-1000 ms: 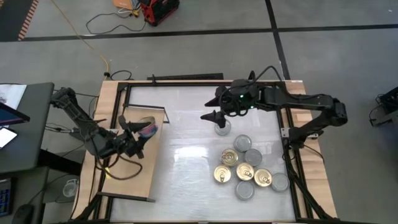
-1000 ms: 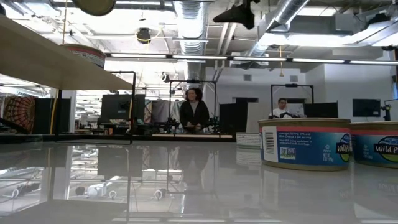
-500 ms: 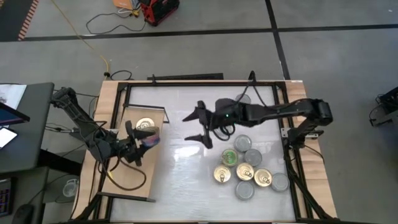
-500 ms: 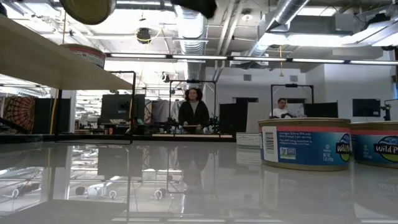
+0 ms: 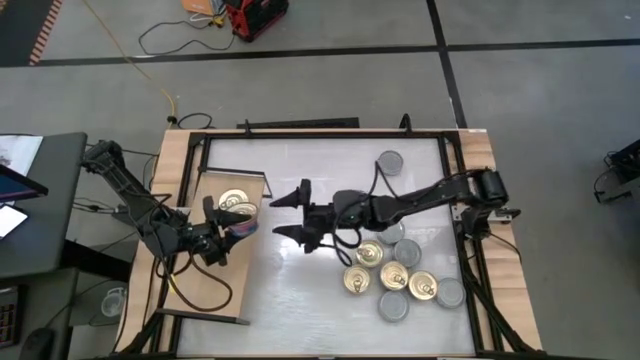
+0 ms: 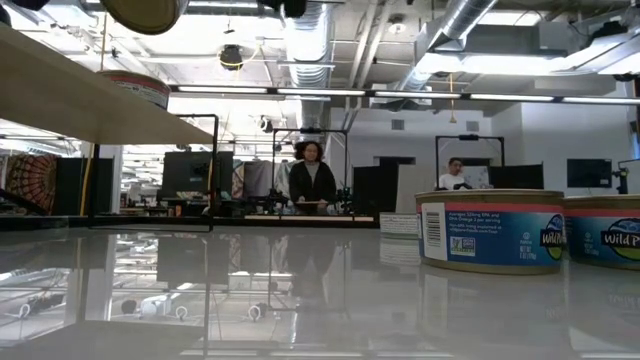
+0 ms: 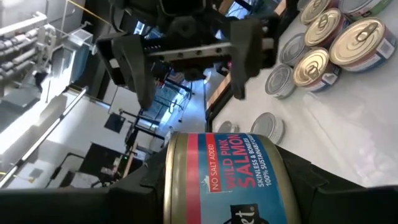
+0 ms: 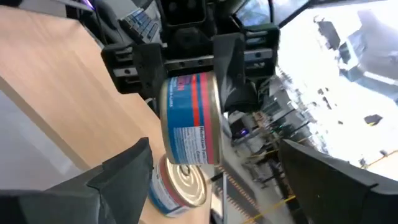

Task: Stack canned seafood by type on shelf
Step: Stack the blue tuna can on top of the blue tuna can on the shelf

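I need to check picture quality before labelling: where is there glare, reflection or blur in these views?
High view: the white table shows pale glare streaks. Low view: the glossy tabletop mirrors the room and the tins near the lens; ceiling lights are bright. Left wrist view: the held tin is sharp, the room behind soft. Right wrist view: the window area is washed out; the near fingers are blurred.

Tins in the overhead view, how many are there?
11 tins: one on the shelf, one in the left gripper's jaws above it, one alone on the table, eight clustered near its right side. The right arm may hide others.
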